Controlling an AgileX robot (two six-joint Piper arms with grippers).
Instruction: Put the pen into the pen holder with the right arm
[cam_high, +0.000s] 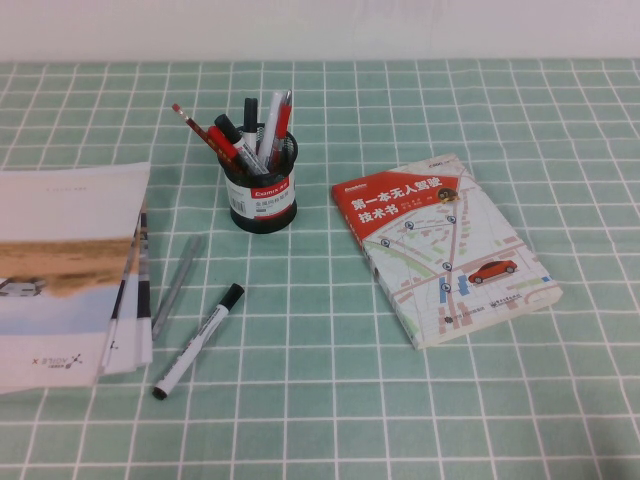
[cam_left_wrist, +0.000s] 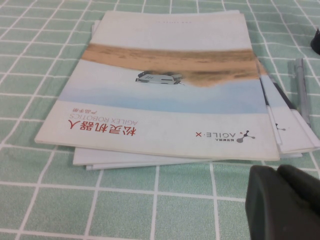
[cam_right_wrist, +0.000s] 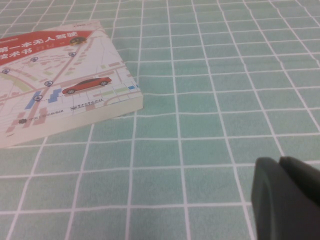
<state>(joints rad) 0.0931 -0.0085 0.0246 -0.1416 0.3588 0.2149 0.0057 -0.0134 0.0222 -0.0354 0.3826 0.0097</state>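
The pen (cam_high: 198, 340), a white marker with a black cap, lies on the green checked cloth in front of the pen holder, cap toward it. The pen holder (cam_high: 262, 190), a black mesh cup with a red-and-white label, stands upright and holds several pens, among them a like marker. Neither arm shows in the high view. My right gripper (cam_right_wrist: 279, 162) is shut and empty, low over bare cloth to the right of the book (cam_right_wrist: 55, 80). My left gripper (cam_left_wrist: 276, 172) is shut and empty, just in front of the booklet stack (cam_left_wrist: 165, 90).
A slim grey pen (cam_high: 178, 285) lies between the marker and the booklets (cam_high: 65, 270); it also shows in the left wrist view (cam_left_wrist: 300, 85). A red-and-white book (cam_high: 445, 245) lies right of the holder.
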